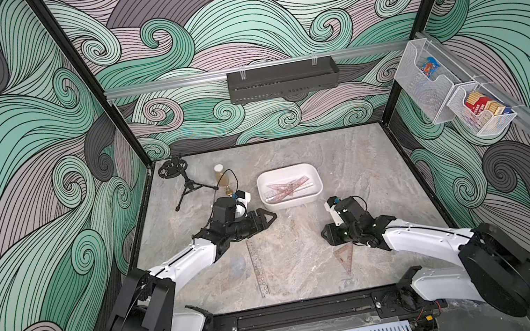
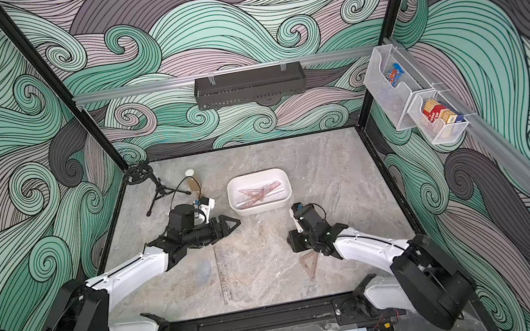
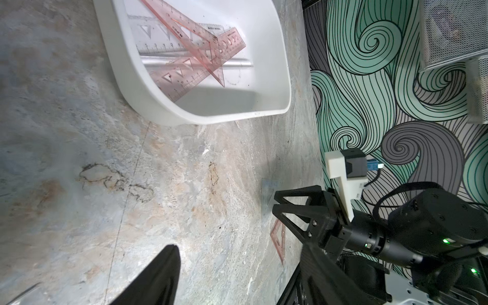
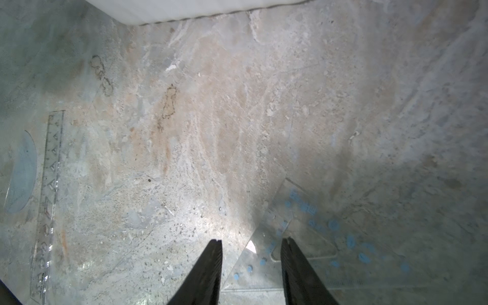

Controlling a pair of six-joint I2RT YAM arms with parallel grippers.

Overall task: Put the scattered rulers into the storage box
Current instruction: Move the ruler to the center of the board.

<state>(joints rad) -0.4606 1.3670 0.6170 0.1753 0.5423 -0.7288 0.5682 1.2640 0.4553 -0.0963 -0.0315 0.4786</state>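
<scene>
Right hand (image 4: 251, 240), fingers (image 4: 208, 272) spread, straddles a clear square (image 4: 311, 232) near the box (image 1: 294, 201). Lying flush, it may slip free. Left hand (image 1: 270, 217) gapes, empty.

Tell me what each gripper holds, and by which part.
Nothing is held. The left gripper is open and empty; the right gripper hangs open over a clear set square on the table.
</scene>
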